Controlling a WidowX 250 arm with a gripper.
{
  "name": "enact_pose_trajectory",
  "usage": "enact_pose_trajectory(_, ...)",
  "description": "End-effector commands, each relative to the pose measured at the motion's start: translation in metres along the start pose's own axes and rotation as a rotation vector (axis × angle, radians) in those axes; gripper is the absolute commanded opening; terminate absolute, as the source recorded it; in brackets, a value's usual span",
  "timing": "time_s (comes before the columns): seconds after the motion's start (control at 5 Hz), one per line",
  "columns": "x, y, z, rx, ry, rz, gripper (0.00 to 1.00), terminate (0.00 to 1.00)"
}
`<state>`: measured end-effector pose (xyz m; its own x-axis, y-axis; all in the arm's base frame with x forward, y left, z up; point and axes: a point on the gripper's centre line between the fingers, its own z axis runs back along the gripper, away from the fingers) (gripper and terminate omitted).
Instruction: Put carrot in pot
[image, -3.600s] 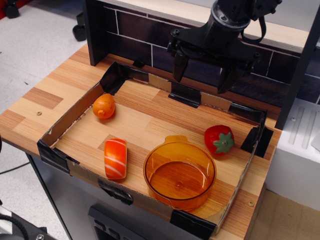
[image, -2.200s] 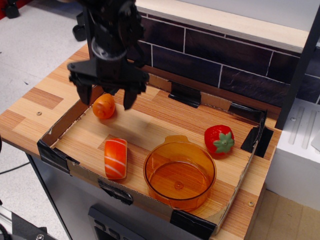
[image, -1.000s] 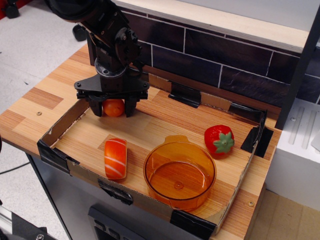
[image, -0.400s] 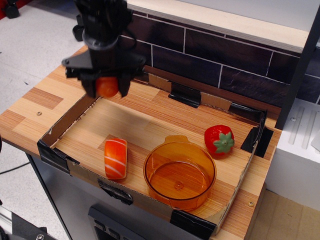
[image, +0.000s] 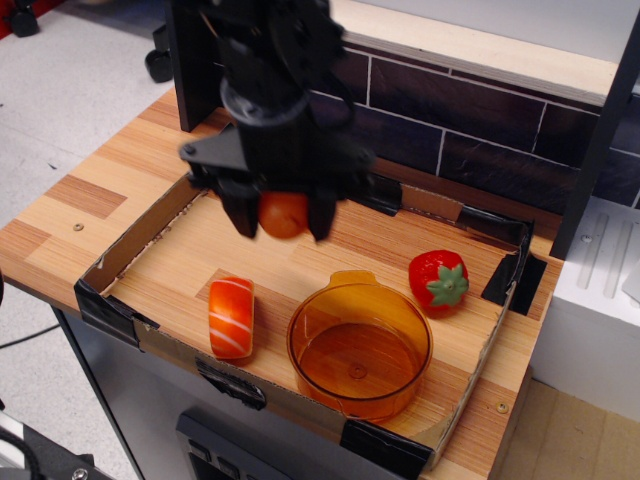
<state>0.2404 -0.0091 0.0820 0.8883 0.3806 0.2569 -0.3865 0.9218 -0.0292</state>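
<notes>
My black gripper (image: 281, 222) is shut on the carrot (image: 283, 214), a small smooth orange egg-shaped toy, and holds it in the air above the middle of the cardboard tray. The pot (image: 359, 346), a wide shallow translucent amber bowl with a small tab handle at its far rim, sits in the tray's front right part. The carrot hangs up and to the left of the pot, short of its rim.
The low cardboard tray (image: 126, 246) with black taped corners lies on a wooden table. An orange-and-white striped block (image: 231, 317) lies left of the pot. A red strawberry (image: 438, 279) sits at the right. A dark tiled wall (image: 460, 150) stands behind.
The gripper came down on the carrot at the tray's back left, shut on it, lifted it, and has now carried it right toward the pot.
</notes>
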Motion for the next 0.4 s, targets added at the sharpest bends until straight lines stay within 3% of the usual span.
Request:
enact_pose_trajectory(0.0, -0.0255, -0.0345, 0.0024, -0.031, -0.007, -0.055, 0.00, 0.00)
enact_pose_trajectory(0.2, -0.0320, -0.0422, -0.0047, -0.023, 0.047, -0.064, 1.00, 0.00)
